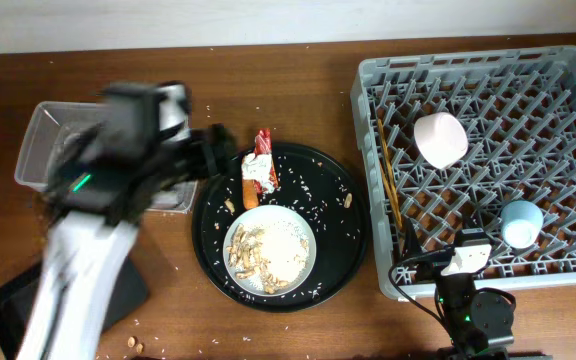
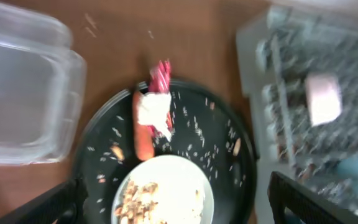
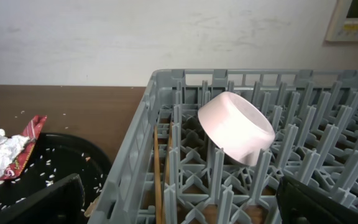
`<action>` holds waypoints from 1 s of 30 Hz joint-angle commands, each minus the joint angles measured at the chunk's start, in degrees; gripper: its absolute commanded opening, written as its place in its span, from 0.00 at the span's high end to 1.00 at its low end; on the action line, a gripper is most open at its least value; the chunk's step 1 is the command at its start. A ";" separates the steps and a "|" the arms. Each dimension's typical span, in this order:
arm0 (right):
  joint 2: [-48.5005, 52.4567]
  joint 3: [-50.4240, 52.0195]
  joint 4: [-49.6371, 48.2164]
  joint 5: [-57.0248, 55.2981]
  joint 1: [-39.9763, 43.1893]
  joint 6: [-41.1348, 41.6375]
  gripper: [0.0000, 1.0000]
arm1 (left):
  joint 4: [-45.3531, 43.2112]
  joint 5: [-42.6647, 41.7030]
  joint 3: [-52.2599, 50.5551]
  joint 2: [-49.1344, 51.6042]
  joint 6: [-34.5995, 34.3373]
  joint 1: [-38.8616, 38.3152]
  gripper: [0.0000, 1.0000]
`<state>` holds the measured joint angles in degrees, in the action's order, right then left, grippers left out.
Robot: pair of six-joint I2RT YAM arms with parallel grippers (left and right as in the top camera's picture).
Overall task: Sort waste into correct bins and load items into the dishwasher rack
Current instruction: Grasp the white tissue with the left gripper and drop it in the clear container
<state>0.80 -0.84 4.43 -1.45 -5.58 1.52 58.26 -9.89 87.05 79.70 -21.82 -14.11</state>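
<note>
Red-and-white wrapper (image 2: 155,109) sits mid-frame, above the left gripper (image 2: 174,186), fingers spread. Right gripper (image 3: 179,183) gapes below the white bowl (image 3: 235,127).

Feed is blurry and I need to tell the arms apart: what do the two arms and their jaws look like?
Left arm: white lower link, black upper housing with a small green light. Right arm: black body, green light, white block on top, black cable looping beside it. Both sets of jaws are plain black wedges in the wrist views.
</note>
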 commanded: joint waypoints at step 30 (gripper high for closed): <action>-0.44 0.52 0.07 0.13 0.42 0.63 0.02 | -7.23 17.55 4.96 31.54 2.60 -5.66 1.00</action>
<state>0.80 -0.84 4.43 -1.45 -5.58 1.56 47.05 6.50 87.24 115.61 -19.29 -21.85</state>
